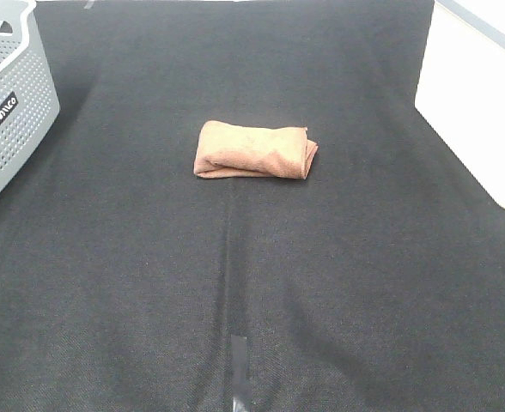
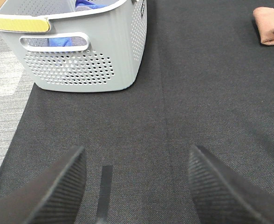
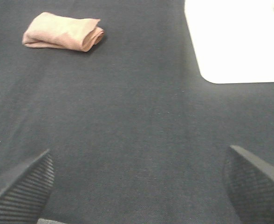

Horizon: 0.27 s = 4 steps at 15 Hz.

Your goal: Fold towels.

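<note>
**Kid:** Where is the towel?

**Me:** The soft brown towel is folded up into a small, thick bundle. It lies flat on the dark grey cloth table top, about halfway between the left and right edges and a bit closer to the far edge. Nothing touches it.

**Kid:** Are you holding it?

**Me:** No. My left gripper is partly open, with only dark cloth between its two black ribbed fingers. My right gripper is spread wide, and it holds nothing. Both are well apart from the towel. In my left wrist view I can only see one end of the towel, at the edge of the picture. In my right wrist view I see the whole bundle.

**Kid:** What else is there?

**Me:** A grey plastic basket with lots of small holes sits at the far left corner. Something blue is inside it. A white flat board with round corners lies along the right edge. A short strip of dark tape is stuck near the near edge, around the middle.
</note>
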Available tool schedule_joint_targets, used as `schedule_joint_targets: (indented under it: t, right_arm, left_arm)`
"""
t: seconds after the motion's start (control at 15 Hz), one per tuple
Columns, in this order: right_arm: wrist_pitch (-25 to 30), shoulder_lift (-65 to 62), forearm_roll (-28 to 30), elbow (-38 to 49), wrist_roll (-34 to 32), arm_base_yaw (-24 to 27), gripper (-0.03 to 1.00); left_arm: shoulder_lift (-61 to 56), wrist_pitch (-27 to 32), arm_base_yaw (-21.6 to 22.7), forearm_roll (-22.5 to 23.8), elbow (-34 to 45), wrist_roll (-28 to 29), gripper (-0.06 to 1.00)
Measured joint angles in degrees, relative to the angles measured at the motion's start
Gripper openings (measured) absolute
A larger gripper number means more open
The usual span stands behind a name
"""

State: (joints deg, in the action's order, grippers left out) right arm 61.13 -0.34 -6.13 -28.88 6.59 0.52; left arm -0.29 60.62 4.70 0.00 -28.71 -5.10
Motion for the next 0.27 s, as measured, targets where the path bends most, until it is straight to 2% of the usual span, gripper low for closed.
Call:
schedule_joint_targets:
  t: [0.27]
  right_arm:
    - [0.0, 0.0, 0.0, 0.0, 0.0, 0.1, 0.92]
  left_arm:
    - [0.0, 0.0, 0.0, 0.0, 0.0, 0.0, 0.61]
